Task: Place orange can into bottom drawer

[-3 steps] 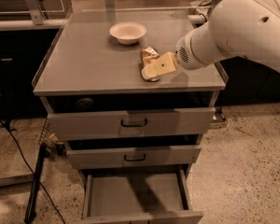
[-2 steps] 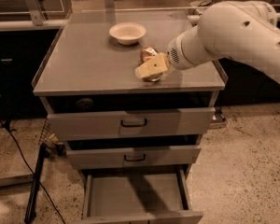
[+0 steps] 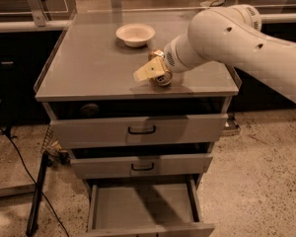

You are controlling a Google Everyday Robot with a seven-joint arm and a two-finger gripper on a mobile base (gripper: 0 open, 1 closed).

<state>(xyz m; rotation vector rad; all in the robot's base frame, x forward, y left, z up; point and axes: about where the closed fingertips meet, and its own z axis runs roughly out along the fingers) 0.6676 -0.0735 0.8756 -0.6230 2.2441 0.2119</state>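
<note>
My gripper (image 3: pixel 152 71), with pale yellow fingers (image 3: pixel 146 71), is over the front middle of the grey cabinet top (image 3: pixel 89 68). It is open at the orange can (image 3: pixel 162 76), which lies sideways with its silvery round end facing forward, on the surface. The white arm reaches in from the right. The bottom drawer (image 3: pixel 138 206) is pulled open at the foot of the cabinet, directly below and in front of the gripper. Its flat grey floor is bare.
A white bowl (image 3: pixel 135 34) sits at the back middle of the cabinet top. Two shut drawer fronts with black loop handles, upper (image 3: pixel 141 130) and lower (image 3: pixel 142 167), lie above the open drawer. Black cables (image 3: pixel 19 157) trail on the floor at the left.
My gripper has moved left and slightly toward the front edge of the cabinet top, while the orange can has stayed in place. The bowl and drawers have not moved.
</note>
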